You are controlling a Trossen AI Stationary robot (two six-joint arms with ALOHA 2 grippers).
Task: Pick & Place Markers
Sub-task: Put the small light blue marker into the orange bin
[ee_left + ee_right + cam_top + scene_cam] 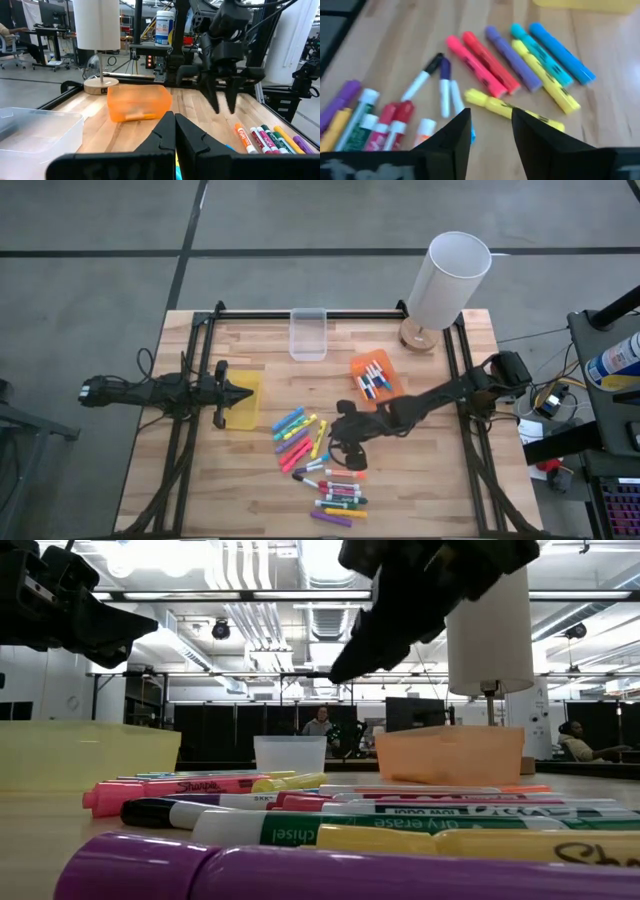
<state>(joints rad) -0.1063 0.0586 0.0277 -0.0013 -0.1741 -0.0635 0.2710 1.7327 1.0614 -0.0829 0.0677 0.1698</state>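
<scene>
So this one's only partway done, I'd say. A handful of slim markers point(374, 378) already sit in the orange bin point(389, 387), but most of the markers point(322, 462) are scattered on the counter point(440, 470) between the two arms. The right gripper point(343, 448) hangs just above that pile, fingers parted and empty, right over a yellow highlighter point(512, 109). The left gripper point(244, 394) waits over the yellow bin point(243, 416) with fingers closed on nothing. The clear bin point(308, 333) looks empty.

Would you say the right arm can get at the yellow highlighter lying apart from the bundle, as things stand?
Probably yes: the right gripper hovers over the yellow highlighter with fingers parted and empty, nothing lies over it, and the pink highlighter beside it leaves room.
</scene>
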